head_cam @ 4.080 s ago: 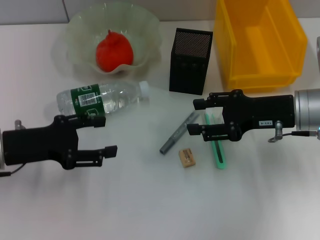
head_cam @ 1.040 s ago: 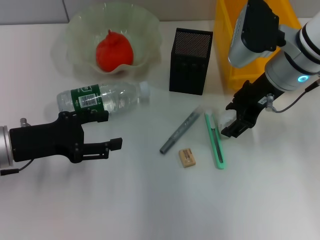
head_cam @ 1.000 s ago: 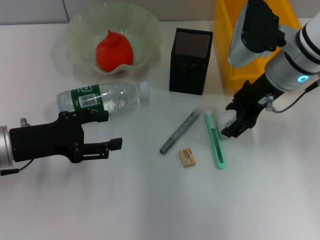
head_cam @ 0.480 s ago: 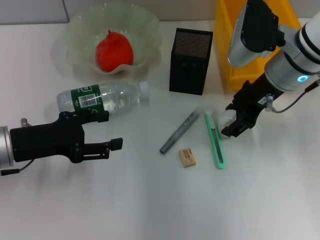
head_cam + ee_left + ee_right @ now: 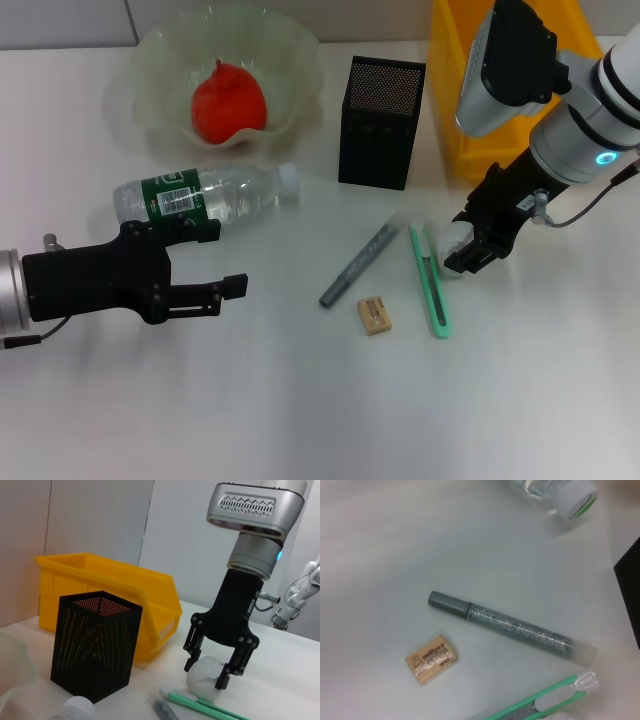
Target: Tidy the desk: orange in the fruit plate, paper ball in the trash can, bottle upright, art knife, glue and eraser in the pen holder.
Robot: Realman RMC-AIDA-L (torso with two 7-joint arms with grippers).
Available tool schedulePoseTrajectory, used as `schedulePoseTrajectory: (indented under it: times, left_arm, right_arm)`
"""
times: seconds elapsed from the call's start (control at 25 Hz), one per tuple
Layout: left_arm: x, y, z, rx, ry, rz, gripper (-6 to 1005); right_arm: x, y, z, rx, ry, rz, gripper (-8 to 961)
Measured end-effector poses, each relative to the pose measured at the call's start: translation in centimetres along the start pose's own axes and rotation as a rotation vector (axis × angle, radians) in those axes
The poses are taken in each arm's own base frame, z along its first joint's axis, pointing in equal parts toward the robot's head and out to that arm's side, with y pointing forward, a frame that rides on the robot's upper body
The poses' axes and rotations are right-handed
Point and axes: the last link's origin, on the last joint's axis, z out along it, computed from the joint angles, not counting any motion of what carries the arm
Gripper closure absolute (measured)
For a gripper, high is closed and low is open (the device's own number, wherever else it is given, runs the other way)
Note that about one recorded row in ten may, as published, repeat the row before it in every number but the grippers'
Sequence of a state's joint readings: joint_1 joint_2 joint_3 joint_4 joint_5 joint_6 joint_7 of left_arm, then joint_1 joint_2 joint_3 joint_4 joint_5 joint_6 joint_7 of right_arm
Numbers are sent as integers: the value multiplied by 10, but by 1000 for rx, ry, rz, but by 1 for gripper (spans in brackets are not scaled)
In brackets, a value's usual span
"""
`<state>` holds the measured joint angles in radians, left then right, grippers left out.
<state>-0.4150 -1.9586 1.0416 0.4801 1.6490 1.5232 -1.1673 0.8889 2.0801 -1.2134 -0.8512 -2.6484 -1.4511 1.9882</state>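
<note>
The paper ball (image 5: 453,240) rests on the desk beside the green art knife (image 5: 431,283). My right gripper (image 5: 466,246) points down over it, fingers pressed on both sides; the left wrist view shows the gripper (image 5: 209,673) around the ball (image 5: 205,678). The grey glue stick (image 5: 357,266) and tan eraser (image 5: 374,314) lie left of the knife. The bottle (image 5: 200,197) lies on its side. The orange (image 5: 228,100) sits in the fruit plate (image 5: 160,55). My left gripper (image 5: 222,260) hovers open just in front of the bottle.
The black mesh pen holder (image 5: 380,122) stands behind the glue, and the yellow trash can (image 5: 520,85) is behind my right arm. The right wrist view shows the glue (image 5: 512,626), eraser (image 5: 431,658), knife (image 5: 547,704) and bottle cap (image 5: 575,497).
Since four seconds ago my right arm has swung up and come down on the paper ball. Over the last second it has barely moved. The left gripper crept slightly right.
</note>
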Motion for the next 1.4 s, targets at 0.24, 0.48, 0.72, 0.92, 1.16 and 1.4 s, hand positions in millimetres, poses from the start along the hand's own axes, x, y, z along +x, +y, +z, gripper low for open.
schedulePoseTrajectory:
  times: [0.24,0.48,0.72,0.92,1.16,1.4]
  left_arm:
    - [0,0,0,-1,0,0,155]
    - [0,0,0,-1,0,0,155]
    - [0,0,1,-1,1,0,155]
    - [0,1,1,-2,2,-1,156]
    - [0,0,2,-2,2,0,156]
    - [1,0,3,-1,2,4,156]
  right_arm:
    - [0,0,0,-1,1,1,411]
    - [-2,0,-5,-1,-3,3,412]
    - [-13,2,-36,31,-36,16,412]
    - [-18,2,-66,93,-79,31,412]
    - [-17,-6,-98,164,-166,89,412]
    - [-8,-23,-119,246,-295,181,413]
